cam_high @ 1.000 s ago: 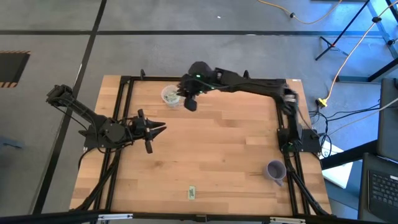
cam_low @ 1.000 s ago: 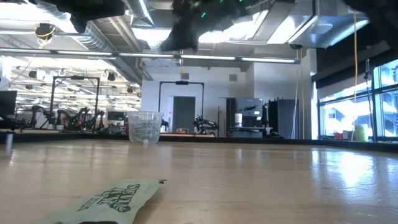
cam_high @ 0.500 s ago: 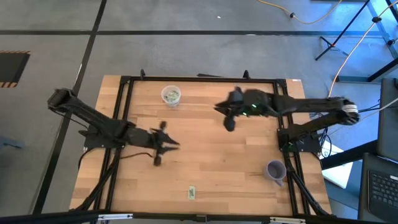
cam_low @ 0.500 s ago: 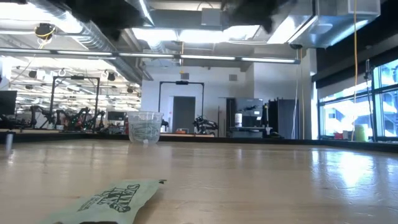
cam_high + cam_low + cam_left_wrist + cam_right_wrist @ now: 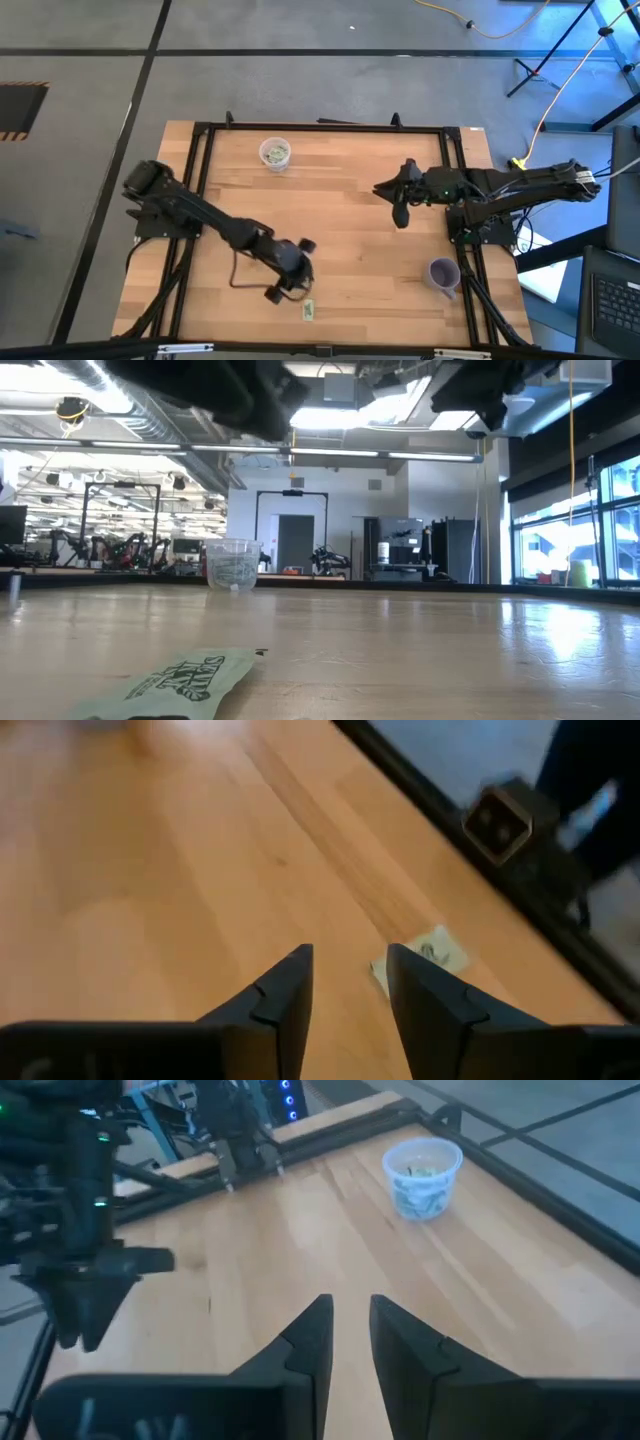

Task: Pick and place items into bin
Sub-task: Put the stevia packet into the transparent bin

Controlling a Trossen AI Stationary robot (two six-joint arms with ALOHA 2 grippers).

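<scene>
Wooden table (image 5: 350,250), clear bin (image 5: 275,153), purple cup (image 5: 443,274), one packet (image 5: 309,311)

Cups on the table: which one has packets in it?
The clear cup at the table's far edge, left of centre; pale green packets show inside. The purple cup, near the right arm's base, looks empty.

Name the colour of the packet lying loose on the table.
Pale green with dark print; packet, clearest in the low view.
</scene>
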